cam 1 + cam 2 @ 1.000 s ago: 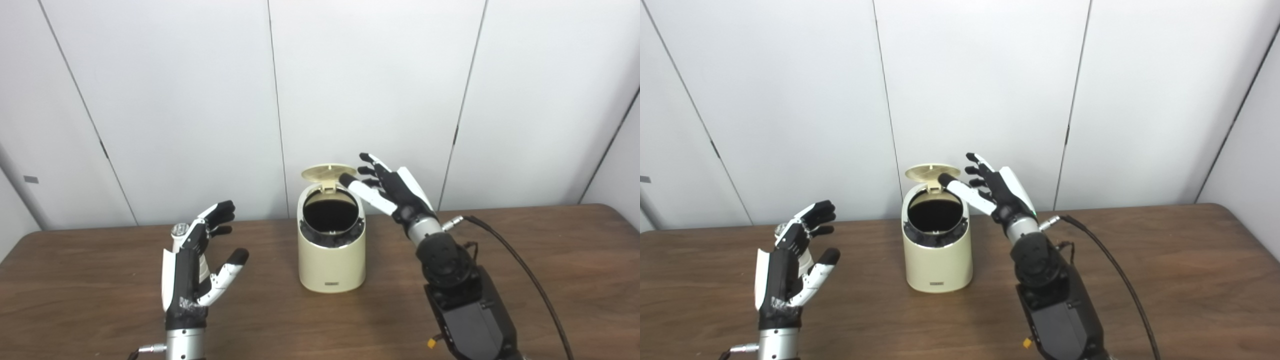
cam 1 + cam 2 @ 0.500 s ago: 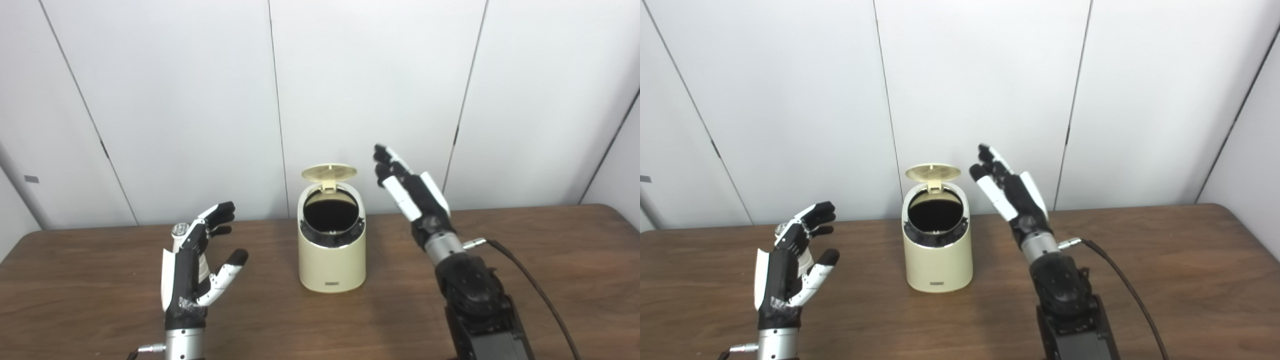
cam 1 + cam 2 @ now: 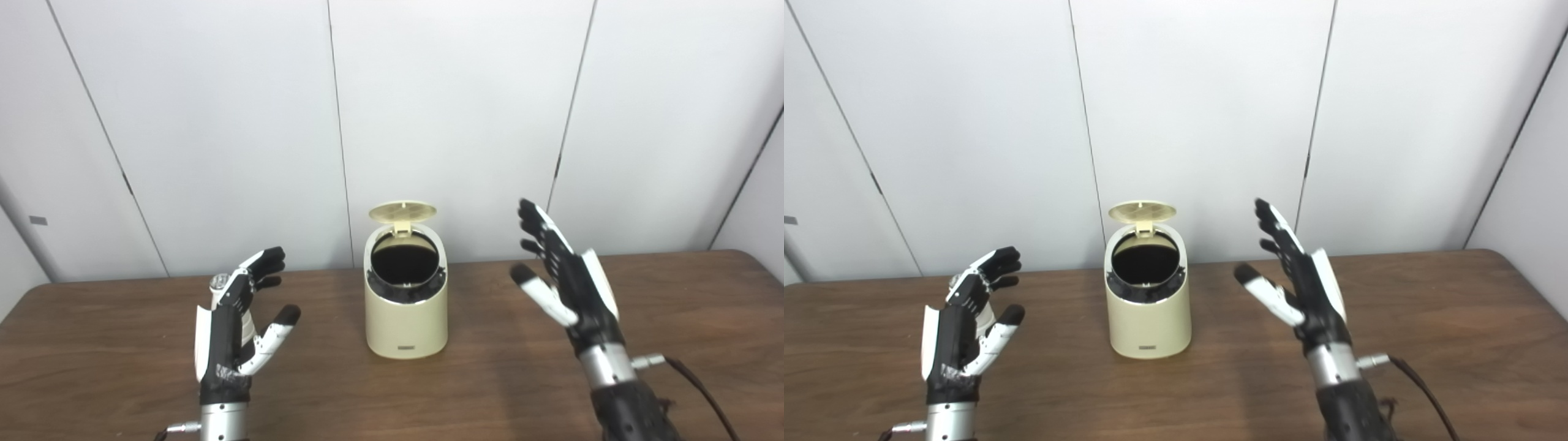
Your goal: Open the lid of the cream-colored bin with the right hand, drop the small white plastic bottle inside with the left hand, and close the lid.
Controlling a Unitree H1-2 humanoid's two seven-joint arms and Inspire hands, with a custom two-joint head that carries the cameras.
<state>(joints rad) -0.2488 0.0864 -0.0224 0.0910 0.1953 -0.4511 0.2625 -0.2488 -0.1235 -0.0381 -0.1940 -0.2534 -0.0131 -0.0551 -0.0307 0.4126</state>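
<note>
Cream plastic bin (image 3: 406, 315) sits near the middle of the brown wood counter (image 3: 674, 318), toward the back by the white wall panels (image 3: 459, 110). Its round lid (image 3: 402, 211) is flipped up on the rear hinge, so the dark opening faces up and a bit forward. Looks light and rigid to me, the kind of thing that would skid or tip if you shoved it from the side, so any push on that lid should go gently downward from the top edge.

The small white bottle is still on the counter, partly hidden behind the left robot hand. The left robot hand (image 3: 236, 324) hovers well off to the left of the bin, fingers spread, palm turned inward, holding nothing. The right robot hand (image 3: 566, 275) is up in the air to the right of the bin, also splayed wide and empty, clear of the lid.

So my guess is getting the bottle into the bin and then closing the lid is what's left, with a fingertip tap on the raised lid's rim.
</note>
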